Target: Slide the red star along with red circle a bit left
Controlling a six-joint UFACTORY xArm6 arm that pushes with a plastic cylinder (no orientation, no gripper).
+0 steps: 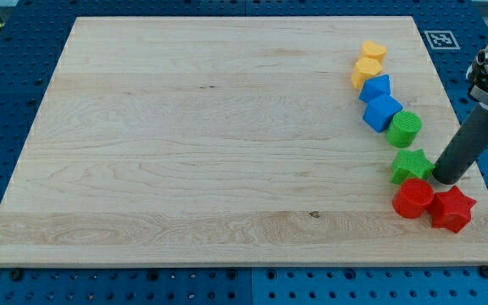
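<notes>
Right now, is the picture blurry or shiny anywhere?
Camera view: the blocks look sharp, like the red star and red circle; soft even light, small shadows, no strong glare on the wooden board; my tip is clear, the rod's top cut off.

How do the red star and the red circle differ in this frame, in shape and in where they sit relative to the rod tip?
The red star has pointed arms; the red circle is a round cylinder. The star lies at the view's right, nearest the board's corner; the circle sits to its left, just below the green star. My tip stands just above the star and up-right of the circle. Both are red and appear to touch each other.
</notes>
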